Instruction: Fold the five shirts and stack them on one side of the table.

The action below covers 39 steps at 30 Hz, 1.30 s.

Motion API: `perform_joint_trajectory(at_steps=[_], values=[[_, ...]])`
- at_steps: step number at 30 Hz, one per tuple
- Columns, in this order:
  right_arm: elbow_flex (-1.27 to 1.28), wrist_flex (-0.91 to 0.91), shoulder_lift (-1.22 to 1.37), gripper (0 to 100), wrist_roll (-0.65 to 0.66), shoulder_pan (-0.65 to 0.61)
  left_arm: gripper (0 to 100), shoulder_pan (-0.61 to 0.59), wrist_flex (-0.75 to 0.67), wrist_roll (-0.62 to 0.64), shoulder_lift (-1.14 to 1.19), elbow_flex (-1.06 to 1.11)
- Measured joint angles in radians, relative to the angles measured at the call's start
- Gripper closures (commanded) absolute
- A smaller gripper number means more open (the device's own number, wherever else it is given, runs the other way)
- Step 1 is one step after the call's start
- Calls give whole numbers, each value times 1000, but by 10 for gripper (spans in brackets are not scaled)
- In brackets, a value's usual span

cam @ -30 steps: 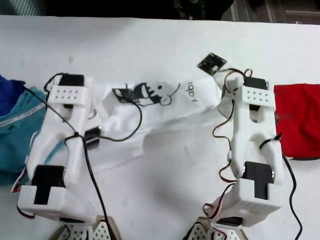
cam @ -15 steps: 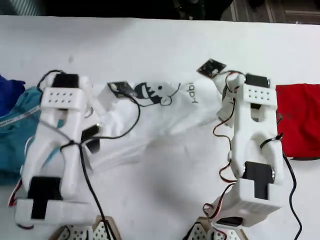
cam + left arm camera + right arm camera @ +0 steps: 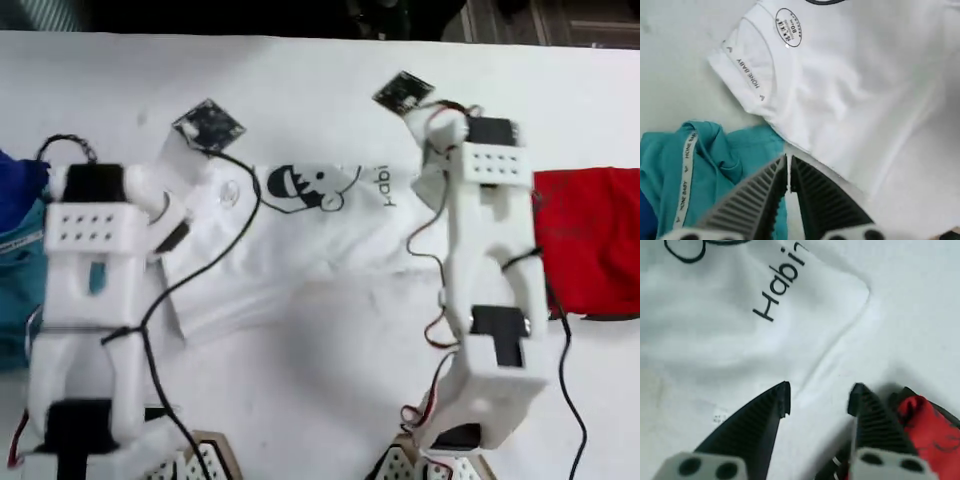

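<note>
White printed cotton shirt (image 3: 320, 250) lies lengthwise between both arms: closed, empty left tool (image 3: 789, 159) at its collar-end edge, open right tool (image 3: 820, 390) straddling its opposite edge.

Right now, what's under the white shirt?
The white shirt lies on the table, its collar end beside the teal shirt. Anything beneath its cloth is covered.
</note>
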Motion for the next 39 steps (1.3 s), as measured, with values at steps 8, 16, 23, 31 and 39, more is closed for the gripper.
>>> perform_joint_trajectory(at_steps=[8, 16, 23, 31, 39], values=[[-330, 0, 307, 980, -290, -75, 977, 5, -104, 181, 259, -153], [-701, 0, 652, 980, -370, -91, 978, 6, -157, 281, 660, -368], [-964, 0, 888, 980, -371, -21, 978, -29, -74, 281, 987, -603], [-1155, 46, 953, 980, -371, 48, 978, -89, 149, 285, 1112, -919], [-1401, 310, 928, 980, -371, -2, 979, -77, 256, 285, 1099, -1119]])
